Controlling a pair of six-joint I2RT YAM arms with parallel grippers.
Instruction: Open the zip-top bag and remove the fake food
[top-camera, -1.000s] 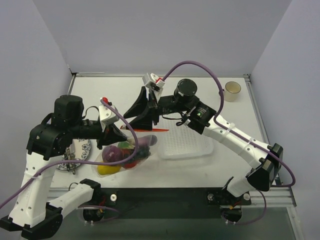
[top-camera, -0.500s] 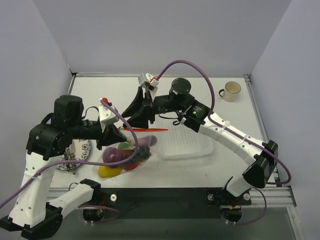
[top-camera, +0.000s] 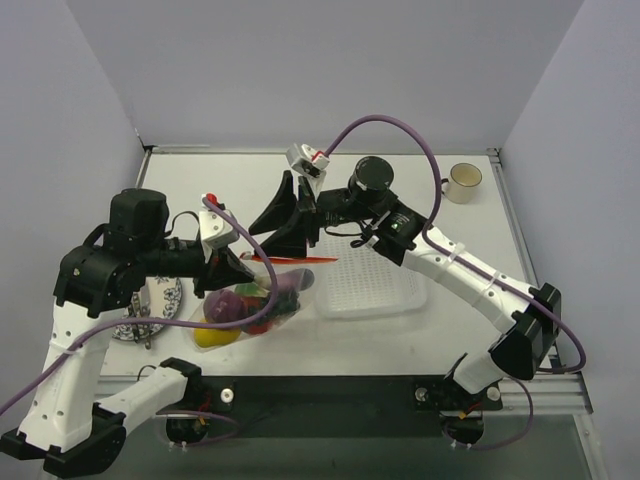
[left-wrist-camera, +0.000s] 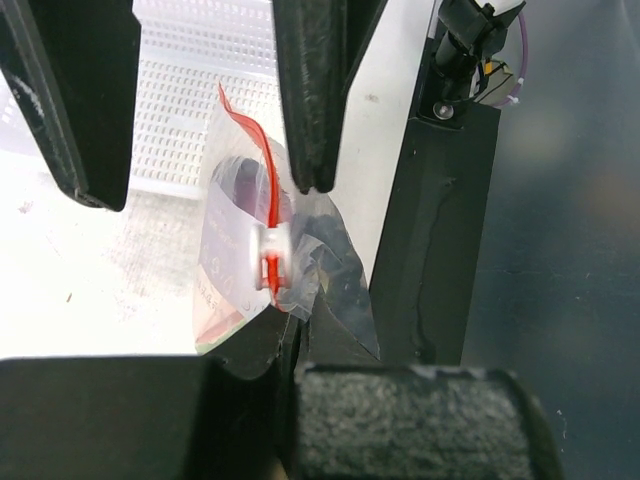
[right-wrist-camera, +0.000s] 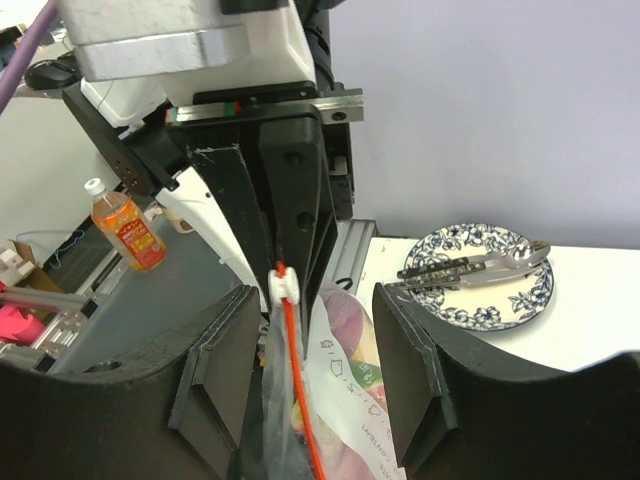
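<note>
Scene: I am running two arms over the table (top-camera: 450, 330), with the zip-top bag (left-wrist-camera: 222, 250) held up by its mouth between them, left of the white mesh basket (top-camera: 375, 290).
Left gripper (left-wrist-camera: 290, 350): clamped on the bag's top edge, just beside the white slider (right-wrist-camera: 285, 288).
Right gripper (right-wrist-camera: 315, 310): jaws apart, straddling the orange-red zip strip (top-camera: 305, 260) and gripping nothing.
Fake food (top-camera: 232, 306): all inside the bag, purple, yellow and red pieces sagging in its belly at the near left. I cannot tell whether the belly rests on the table.
Zip: it reads as one thin line from the right wrist, so I judge it closed, though I cannot be sure.
Risk one: if my right jaws close across both lips at once, pulling would only stretch the strip and open nothing.
Risk two: the load hangs from one small pinch, so a sharp tug could strip the slick plastic out of the left jaws and drop the bag.
Risk three: the fingers sit very close, so a careless closing move could knock them together.
Bystanders: a patterned plate (top-camera: 160, 300) with tongs (right-wrist-camera: 470, 265) at the far left and a cup (top-camera: 463, 182) at the far right, the cup well apart from the work but the plate close beside the bag.
</note>
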